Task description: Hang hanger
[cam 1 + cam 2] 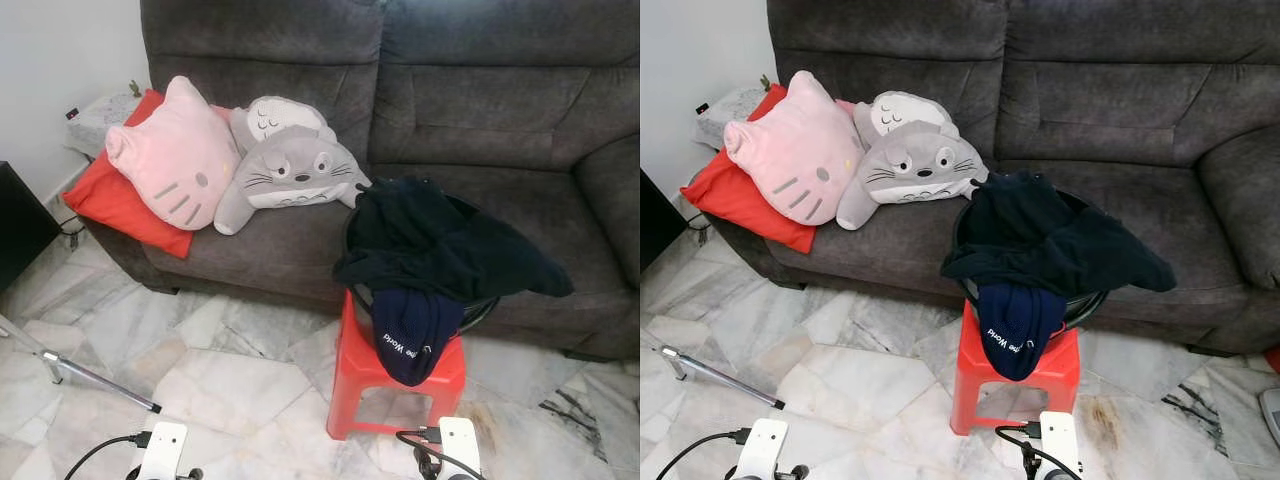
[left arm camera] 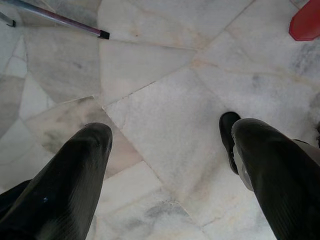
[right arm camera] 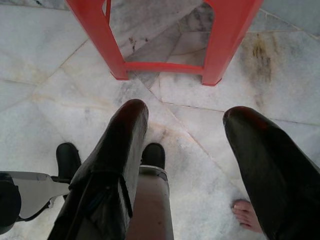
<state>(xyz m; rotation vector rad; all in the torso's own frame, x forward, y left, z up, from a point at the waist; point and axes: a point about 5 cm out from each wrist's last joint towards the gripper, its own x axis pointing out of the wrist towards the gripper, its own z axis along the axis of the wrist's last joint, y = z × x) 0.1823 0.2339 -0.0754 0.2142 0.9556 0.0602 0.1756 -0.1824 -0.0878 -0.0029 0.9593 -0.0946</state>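
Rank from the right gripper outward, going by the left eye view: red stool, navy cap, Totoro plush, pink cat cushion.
The right gripper hangs open above the floor, in front of the stool.
1. red stool: straight ahead, on the floor.
2. navy cap: draped over the stool's front edge.
3. Totoro plush: on the sofa seat, ahead and left.
4. pink cat cushion: further left, against the sofa's arm end.

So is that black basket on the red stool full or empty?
Full to overflowing: dark clothes heap above the basket rim and hang over its sides, one navy piece drooping down the red stool front.
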